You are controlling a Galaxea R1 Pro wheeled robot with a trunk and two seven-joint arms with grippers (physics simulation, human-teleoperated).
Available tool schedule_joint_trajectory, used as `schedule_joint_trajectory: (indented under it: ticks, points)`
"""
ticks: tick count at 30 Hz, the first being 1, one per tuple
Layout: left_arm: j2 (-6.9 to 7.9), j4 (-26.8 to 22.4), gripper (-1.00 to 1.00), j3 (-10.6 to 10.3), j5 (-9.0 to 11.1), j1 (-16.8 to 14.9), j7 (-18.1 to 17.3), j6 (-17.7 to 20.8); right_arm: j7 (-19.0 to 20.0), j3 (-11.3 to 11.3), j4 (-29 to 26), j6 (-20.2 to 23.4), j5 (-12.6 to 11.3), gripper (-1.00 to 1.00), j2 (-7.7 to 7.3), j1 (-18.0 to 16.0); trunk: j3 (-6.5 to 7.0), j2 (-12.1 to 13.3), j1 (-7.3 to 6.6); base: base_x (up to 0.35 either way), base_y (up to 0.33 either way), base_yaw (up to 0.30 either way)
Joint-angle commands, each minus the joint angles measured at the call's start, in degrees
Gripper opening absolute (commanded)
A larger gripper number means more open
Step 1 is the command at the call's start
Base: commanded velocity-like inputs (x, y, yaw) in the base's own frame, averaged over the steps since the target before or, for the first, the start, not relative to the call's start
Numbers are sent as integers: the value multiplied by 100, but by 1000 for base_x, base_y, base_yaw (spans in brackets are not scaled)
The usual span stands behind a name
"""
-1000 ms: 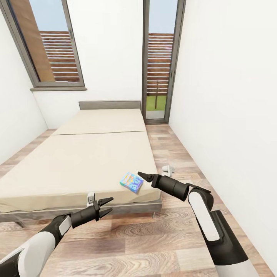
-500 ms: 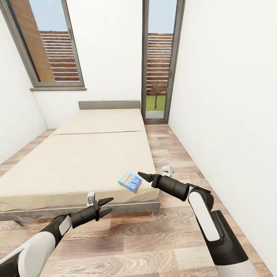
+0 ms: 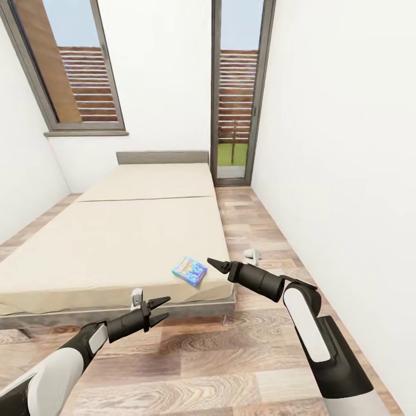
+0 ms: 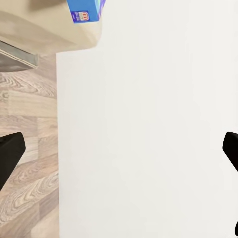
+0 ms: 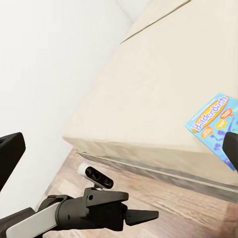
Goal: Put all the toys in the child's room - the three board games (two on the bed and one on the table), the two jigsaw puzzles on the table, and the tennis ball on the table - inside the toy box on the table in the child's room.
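- The robot is working on the bed part of the job — it is standing at the foot of the low wide bed with the beige mattress and dark grey frame [image 3: 115, 242], facing the flat bright blue board game box with orange print [image 3: 189, 271].
- The blue box is lying flat near the bed's foot-end corner on the robot's right side, just beside the tips of the right black end effector [image 3: 214, 265], but not touching them.
- The right end effector is empty. In the head view its tips are looking close together, yet its wrist view is showing dark fingers [image 5: 11, 151] at both edges, so I cannot tell how far apart they are.
- The left black end effector [image 3: 160, 309] is hanging over the wood plank floor [image 3: 231, 358] with its fingers apart and nothing between them.
- Next, I think, the right arm needs to reach a little forward and down so that its fingers can close on the box's edge.
- Only one game box is in sight on the mattress, and the left wrist view is cutting that box off at the picture's edge.
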Motion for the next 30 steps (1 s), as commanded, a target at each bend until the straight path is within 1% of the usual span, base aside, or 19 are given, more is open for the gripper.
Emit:
schedule_joint_trajectory:
  ticks: [1, 11, 15, 23, 30]
  points:
    - [-3, -2, 100, 38, -41, -4, -24, 56, 20, -1, -2, 20, 15, 100, -2, -4, -5, -2, -1, -4, -24, 0]
    - [-4, -9, 100, 38, -41, -4, -16, 55, 32, -1, 0, 19, 13, 100, -3, -4, -5, -2, -1, 4, -140, 0]
    - [3, -10, 100, 38, -41, -4, -22, 55, 36, -3, -1, 17, 11, 100, -3, -4, -5, -2, -1, 4, -32, 0]
    - [-27, -10, 100, 36, -42, -4, 22, 47, 30, -1, 0, 17, 11, 100, -3, -4, -5, -2, -1, 156, -4, 0]
    - [-25, -10, 100, 33, -41, -4, 20, 49, 29, -1, 3, 17, 7, 100, 1, -4, -5, -2, -1, 31, 0, 0]
